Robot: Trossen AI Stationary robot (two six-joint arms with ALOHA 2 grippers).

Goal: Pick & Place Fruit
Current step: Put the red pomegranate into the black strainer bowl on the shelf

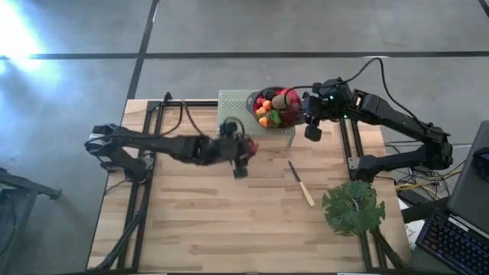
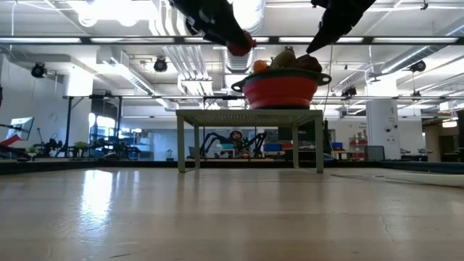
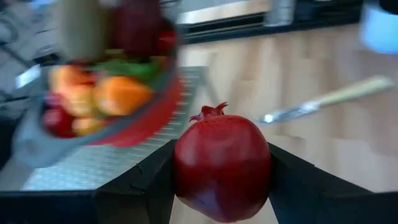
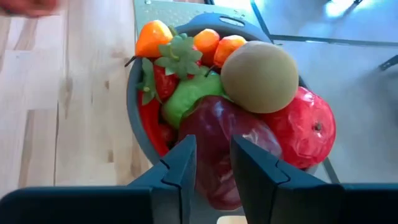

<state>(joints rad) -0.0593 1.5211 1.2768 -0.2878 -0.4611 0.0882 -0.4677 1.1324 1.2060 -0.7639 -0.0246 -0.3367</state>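
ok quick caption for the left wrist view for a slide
Left gripper holding a red pomegranate beside the fruit-filled red bowl, knife on the table beyond.

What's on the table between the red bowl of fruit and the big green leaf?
In the high view, only the knife lies between the red bowl and the leaf; the rest is bare wood.

Pretty clearly a robotics lab or big open workshop. The wooden table [image 1: 229, 221] sits on a bare concrete floor [image 1: 76, 92], and the low view looks into a hall with exposed ceiling ducts [image 2: 174, 58], strip lights, more robot arms [image 2: 217, 141] on benches and a seated person [image 2: 235, 138]. A computer keyboard [image 1: 458, 241] sits beside the table.
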